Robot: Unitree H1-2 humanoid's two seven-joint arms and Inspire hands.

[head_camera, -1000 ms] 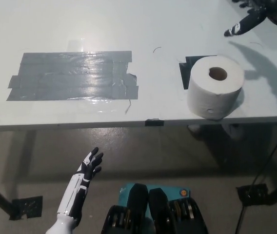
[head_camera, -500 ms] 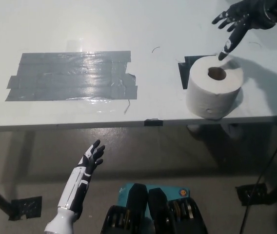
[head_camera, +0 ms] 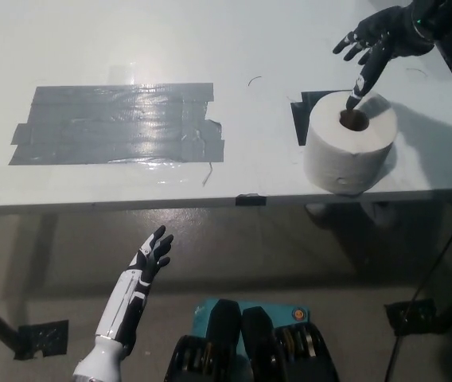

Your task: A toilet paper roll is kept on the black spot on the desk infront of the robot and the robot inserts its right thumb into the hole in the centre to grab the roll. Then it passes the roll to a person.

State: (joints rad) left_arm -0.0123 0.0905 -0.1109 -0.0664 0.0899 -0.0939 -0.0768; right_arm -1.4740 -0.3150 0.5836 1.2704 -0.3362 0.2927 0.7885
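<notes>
A white toilet paper roll (head_camera: 350,143) stands on end near the desk's front edge, over a black patch (head_camera: 301,113), its centre hole facing up. My black right hand (head_camera: 376,41) hovers open just above and behind the roll, fingers spread. Its thumb points down, with the tip right over the far rim of the hole. It holds nothing. My white left hand (head_camera: 148,259) rests open below the desk's front edge at the lower left.
A wide patch of grey tape (head_camera: 118,123) covers the desk (head_camera: 234,48) left of centre. A small black tab (head_camera: 251,200) sits on the front edge. Black cables (head_camera: 433,278) and a desk foot (head_camera: 39,338) lie on the floor.
My right hand has come in from the upper right corner, down and leftward, to the roll's hole. The left hand has shifted only slightly.
</notes>
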